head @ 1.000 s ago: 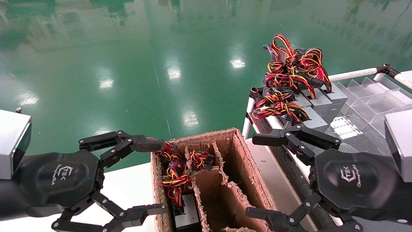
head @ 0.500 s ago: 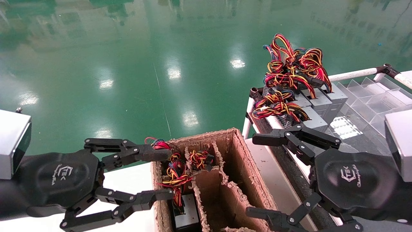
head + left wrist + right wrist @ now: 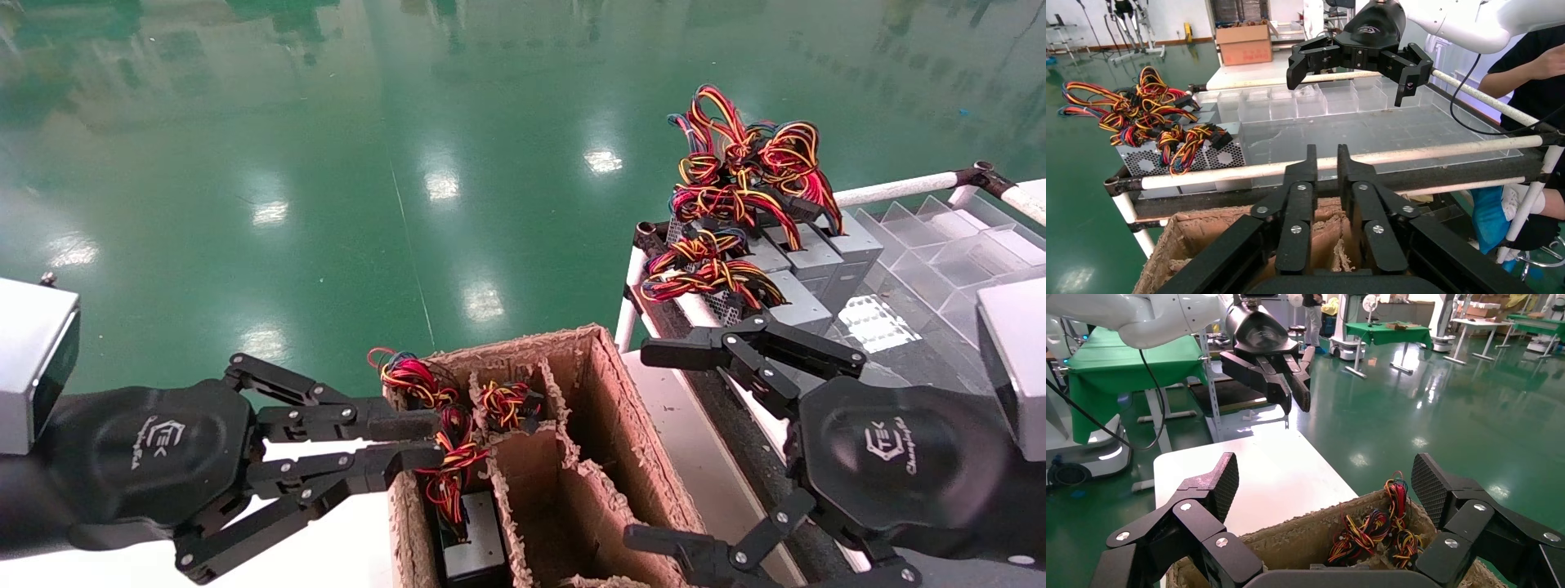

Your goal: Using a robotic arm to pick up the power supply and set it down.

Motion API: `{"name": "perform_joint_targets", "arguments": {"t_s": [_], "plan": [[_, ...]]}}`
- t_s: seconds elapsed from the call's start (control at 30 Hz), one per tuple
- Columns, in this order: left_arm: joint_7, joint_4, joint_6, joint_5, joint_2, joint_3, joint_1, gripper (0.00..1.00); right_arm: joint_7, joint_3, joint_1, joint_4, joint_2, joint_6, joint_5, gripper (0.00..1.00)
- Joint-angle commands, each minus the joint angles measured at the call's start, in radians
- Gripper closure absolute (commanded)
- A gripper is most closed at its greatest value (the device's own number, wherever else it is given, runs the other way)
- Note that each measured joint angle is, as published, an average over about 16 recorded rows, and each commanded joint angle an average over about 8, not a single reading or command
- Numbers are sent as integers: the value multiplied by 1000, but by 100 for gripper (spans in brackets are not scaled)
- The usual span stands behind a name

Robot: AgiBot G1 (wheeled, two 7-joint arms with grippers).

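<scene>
A silver-grey power supply stands in the left slot of a divided cardboard box, its red, yellow and black wires spilling up over the rim. My left gripper hangs at the box's left wall beside those wires. Its fingers are drawn almost together, and in the left wrist view nothing sits between the left gripper's pads. The right gripper hovers wide open at the right side of the box. From the right wrist, the wires lie below the spread right gripper.
Several more power supplies with wire bundles are stacked on a rack of white tubes at the right, beside clear plastic dividers. A white table lies left of the box. Green floor stretches beyond. A person sits by the rack.
The left gripper's fingers have closed from wide open to nearly touching beside the box's left wall. The wires near them shifted slightly. The right arm has not moved.
</scene>
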Motion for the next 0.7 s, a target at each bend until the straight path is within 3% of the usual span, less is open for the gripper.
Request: {"name": "perform_joint_targets", "arguments": {"t_s": [0.03,0.4,0.43,0.67,0.7], "plan": [[1,0,0,-1,0,3,0,100,0,0,-1,-2,0,1,0,0],[1,1,0,-1,0,3,-1,100,26,-56,41,-38,-51,120,-150,0],[1,1,0,-1,-1,3,-1,91,30,-65,49,-40,-61,139,-175,0],[1,1,0,-1,-1,4,-1,4,92,-154,110,-66,-152,259,-362,0],[1,1,0,-1,-1,4,-1,0,110,-170,123,-79,-169,266,-386,0]]}}
